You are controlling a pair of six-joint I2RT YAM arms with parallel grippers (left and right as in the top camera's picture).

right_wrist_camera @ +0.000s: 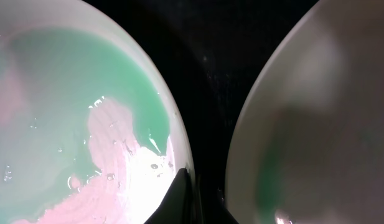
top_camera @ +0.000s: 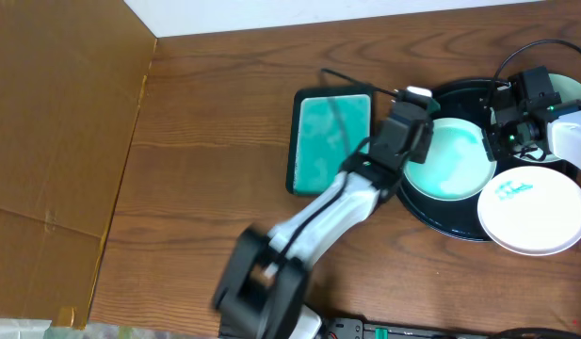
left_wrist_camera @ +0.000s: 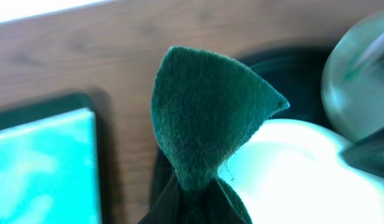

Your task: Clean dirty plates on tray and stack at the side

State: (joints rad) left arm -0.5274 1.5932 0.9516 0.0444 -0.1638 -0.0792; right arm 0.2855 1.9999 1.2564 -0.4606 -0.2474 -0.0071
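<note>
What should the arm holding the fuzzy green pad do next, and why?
Probably lower the left gripper so its dark green scrubbing pad sweeps across the pale mint-green round plate. The pad is pinched at that plate's edge, the plate sits on the glossy black round tray, and the shut right gripper looks to steady its rim.

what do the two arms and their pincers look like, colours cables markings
Both have white links and black joint housings. The left arm carries a black cable along its link and a small white cap at the wrist; the left pincer is black. The right arm shows small green lights and a looping black cable; the right pincer is dark.
</note>
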